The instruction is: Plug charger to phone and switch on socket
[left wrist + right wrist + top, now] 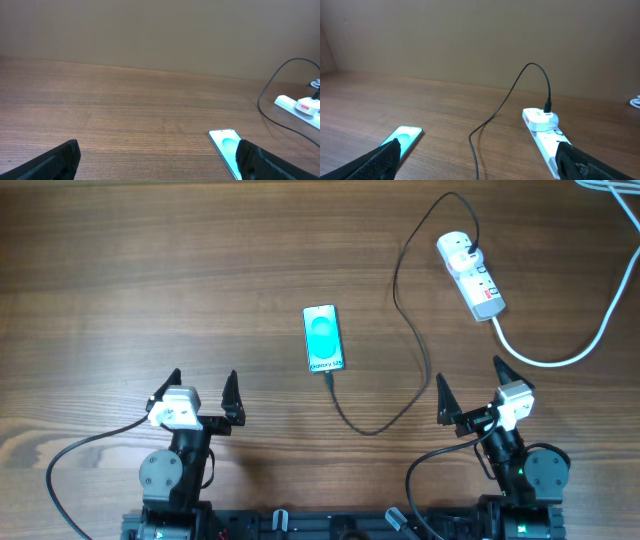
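The phone (323, 337) lies flat mid-table with its teal screen up; it also shows in the left wrist view (226, 142) and the right wrist view (404, 138). The black charger cable (410, 320) runs from the socket (471, 275) at the back right in a loop to the phone's near end, where its tip (328, 375) touches the phone's bottom edge. The socket also shows in the left wrist view (298, 106) and the right wrist view (545, 137). My left gripper (202, 388) is open and empty, near the front left. My right gripper (470, 385) is open and empty, near the front right.
A thick white cord (590, 345) curves from the socket's near end toward the table's right edge. Another white cord (615, 195) crosses the far right corner. The arms' bases (330, 520) sit along the front edge.
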